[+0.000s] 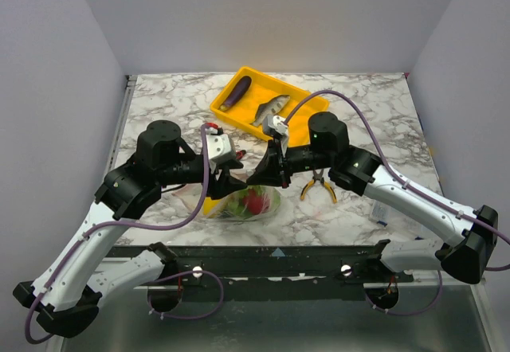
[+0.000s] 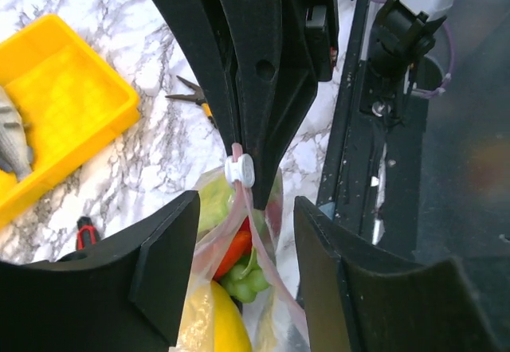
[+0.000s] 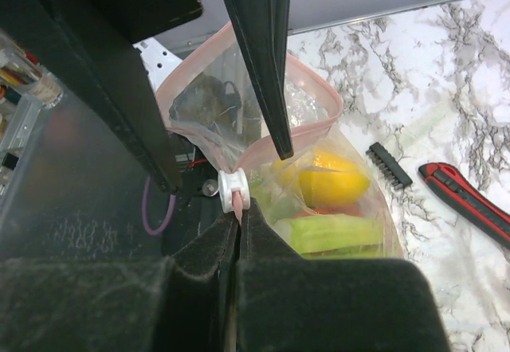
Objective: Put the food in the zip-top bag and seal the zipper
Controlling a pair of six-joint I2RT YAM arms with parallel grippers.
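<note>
The left arm and the right arm share one build: white moulded link shells joined by black joint housings, with a black cylindrical motor drum at each wrist end. A purple cable runs outside each arm in loose loops. The left claw has two broad, bevelled matte-black fingers. The right claw has black tapered fingers with round holes through their upper sections.

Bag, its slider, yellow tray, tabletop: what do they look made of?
Bag: thin clear plastic film, glossy and crinkled, faintly pink; contents show through.
Slider: white hard plastic, probably, smooth and opaque.
Yellow tray: moulded plastic by its look, uniform colour, rounded rim, slight sheen.
Tabletop: marble pattern, grey veins on white; real stone or printed laminate, can't tell.
</note>
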